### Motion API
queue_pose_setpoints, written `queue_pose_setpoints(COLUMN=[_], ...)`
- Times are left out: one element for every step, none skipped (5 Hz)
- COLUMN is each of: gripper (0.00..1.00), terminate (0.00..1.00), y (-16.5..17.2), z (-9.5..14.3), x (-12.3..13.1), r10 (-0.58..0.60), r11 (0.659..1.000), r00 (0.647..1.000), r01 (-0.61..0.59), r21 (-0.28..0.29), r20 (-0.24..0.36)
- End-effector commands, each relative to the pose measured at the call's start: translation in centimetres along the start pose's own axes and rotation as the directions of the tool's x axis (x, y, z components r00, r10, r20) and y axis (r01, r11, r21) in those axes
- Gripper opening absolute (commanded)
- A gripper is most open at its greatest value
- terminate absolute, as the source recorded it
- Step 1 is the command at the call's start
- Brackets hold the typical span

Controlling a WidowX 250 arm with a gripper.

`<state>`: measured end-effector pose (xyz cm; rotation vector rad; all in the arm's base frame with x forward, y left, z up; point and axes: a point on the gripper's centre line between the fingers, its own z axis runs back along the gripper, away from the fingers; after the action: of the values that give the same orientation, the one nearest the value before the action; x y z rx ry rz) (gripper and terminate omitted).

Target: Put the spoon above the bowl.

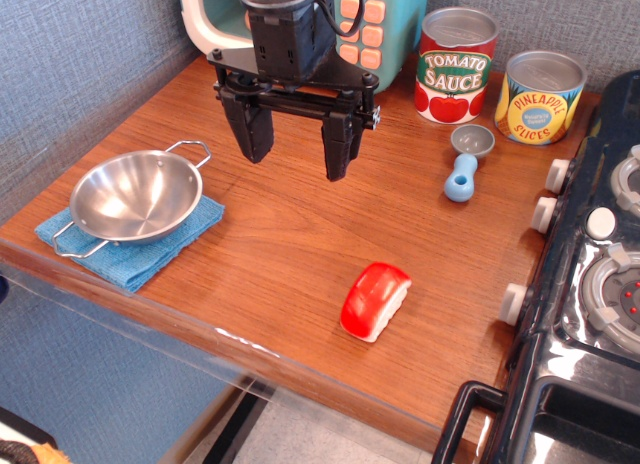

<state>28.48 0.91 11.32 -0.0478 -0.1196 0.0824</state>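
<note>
Jaws spread (nothing held); spoon near cans, well apart from bowl.

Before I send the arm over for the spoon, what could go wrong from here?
The spoon lies close in front of the tomato sauce can and pineapple can; the wide-open gripper could knock them. Its short handle may slip. The bowl sits loose on a blue cloth, so a bump might shift it.

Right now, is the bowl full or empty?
Empty: the bowl shows only bare shiny steel inside. The spoon lies apart, by the cans.
</note>
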Motion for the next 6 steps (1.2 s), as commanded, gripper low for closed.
queue_pose_setpoints(gripper=[1.0, 1.0, 1.0, 1.0, 1.0, 1.0], terminate=[0.0, 0.0, 0.0, 0.0, 0.0, 0.0], y=[0.0, -0.2, 0.4, -0.2, -2.7, -5.6], z=[0.0, -0.6, -1.2, -2.5, -4.1, -4.4], x=[0.0, 0.4, 1.4, 3.1, 5.4, 7.9], r10=[0.0, -0.012, 0.023, 0.054, 0.097, 0.086], r11=[1.0, 1.0, 1.0, 0.998, 0.995, 0.996], r00=[1.0, 1.0, 1.0, 0.998, 0.995, 0.996], r01=[0.0, 0.012, -0.023, -0.054, -0.097, -0.086], r21=[0.0, -0.017, 0.003, 0.021, 0.007, -0.008], r20=[0.0, -0.004, 0.004, 0.012, 0.004, 0.022])
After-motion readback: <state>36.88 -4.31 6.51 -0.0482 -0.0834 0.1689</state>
